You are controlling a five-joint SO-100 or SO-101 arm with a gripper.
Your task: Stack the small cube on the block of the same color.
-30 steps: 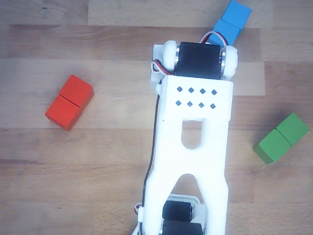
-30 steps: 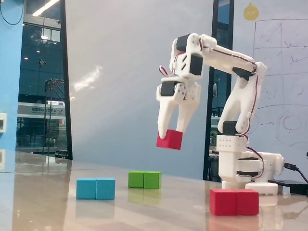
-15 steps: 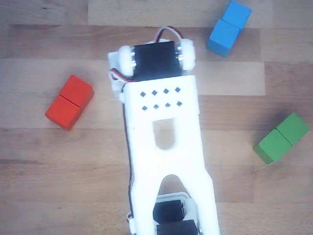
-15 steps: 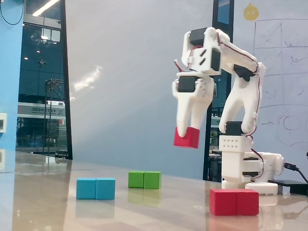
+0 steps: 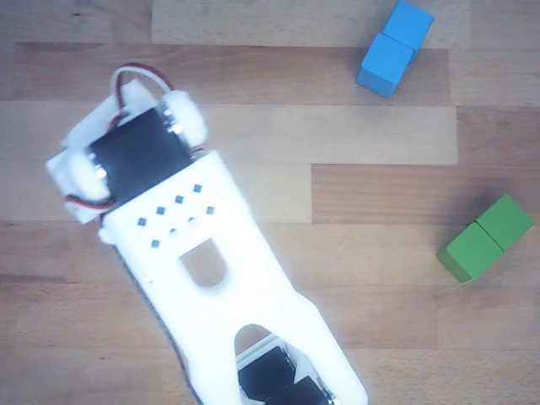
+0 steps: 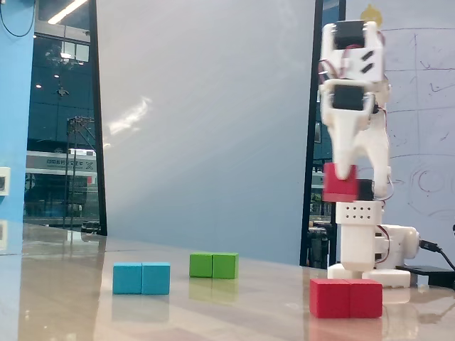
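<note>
In the fixed view my gripper [image 6: 342,181] points down and is shut on the small red cube [image 6: 339,185]. It holds the cube well above the table, over the left half of the red oblong block [image 6: 346,298]. The block lies flat at the front right with its seam showing. In the other view, seen from above, my white arm [image 5: 211,261] fills the left and middle. The cube, the red block and the fingertips are hidden under it there.
A blue oblong block [image 6: 141,278] lies at the front left and a green oblong block [image 6: 214,265] behind it. From above, the blue block [image 5: 394,49] is at the top right and the green block [image 5: 485,239] at the right. The arm's base [image 6: 362,249] stands behind the red block.
</note>
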